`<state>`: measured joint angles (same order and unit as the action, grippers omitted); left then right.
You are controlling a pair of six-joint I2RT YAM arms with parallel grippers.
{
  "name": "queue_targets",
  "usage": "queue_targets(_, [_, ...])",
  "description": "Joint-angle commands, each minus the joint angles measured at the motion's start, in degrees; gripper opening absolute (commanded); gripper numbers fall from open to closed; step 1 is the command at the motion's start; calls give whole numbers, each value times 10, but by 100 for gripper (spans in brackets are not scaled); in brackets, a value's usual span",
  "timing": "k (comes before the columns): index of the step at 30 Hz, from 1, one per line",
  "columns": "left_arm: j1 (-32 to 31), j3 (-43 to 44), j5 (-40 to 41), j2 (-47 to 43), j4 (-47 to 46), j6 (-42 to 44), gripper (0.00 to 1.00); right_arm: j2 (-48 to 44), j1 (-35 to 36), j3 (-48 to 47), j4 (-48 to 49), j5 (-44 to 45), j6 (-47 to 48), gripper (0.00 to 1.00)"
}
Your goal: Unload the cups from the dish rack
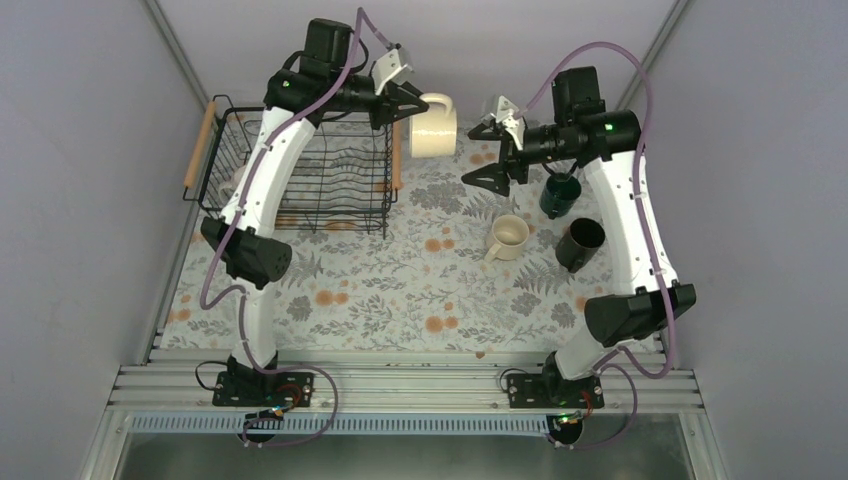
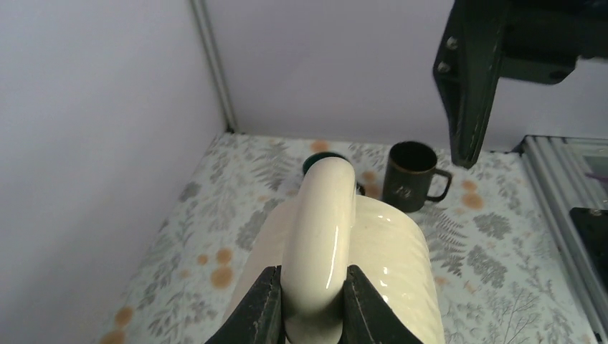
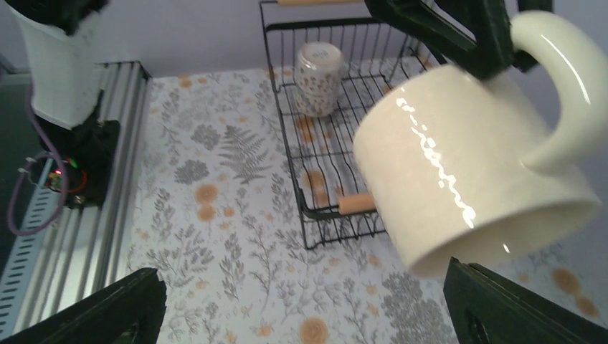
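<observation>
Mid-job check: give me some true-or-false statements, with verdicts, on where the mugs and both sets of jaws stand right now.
1. The left jaws grip the cream mug by its handle. True.
2. The right jaws are closed on the cream mug. False: they are wide open and touch nothing.
3. The dish rack is empty. False: a patterned mug sits upside down in it.
4. Three mugs stand on the table right of the rack. True: the green mug, the beige mug and the dark mug.
</observation>
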<state>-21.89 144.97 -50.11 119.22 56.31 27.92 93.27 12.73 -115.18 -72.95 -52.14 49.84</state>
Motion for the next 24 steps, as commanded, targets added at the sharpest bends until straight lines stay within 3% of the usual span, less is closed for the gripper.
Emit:
queue_targets(1, [-12,44,-109,-5,-71,-13,2,-11,5,-1,-6,-81,9,100])
queue_targets(7, [-16,55,-168,-1,-74,-17,2,-10,5,10,-2,-92,2,100])
queue_targets(20, [-21,31,-217,-21,-94,-47,2,-19,5,52,42,-104,-16,99])
queue_targets(23, [-24,25,-228,-22,-108,-67,2,-11,6,52,57,-120,-22,93])
queue_targets(24, [-27,26,-229,-23,-109,-69,2,-8,7,50,64,-123,-28,85])
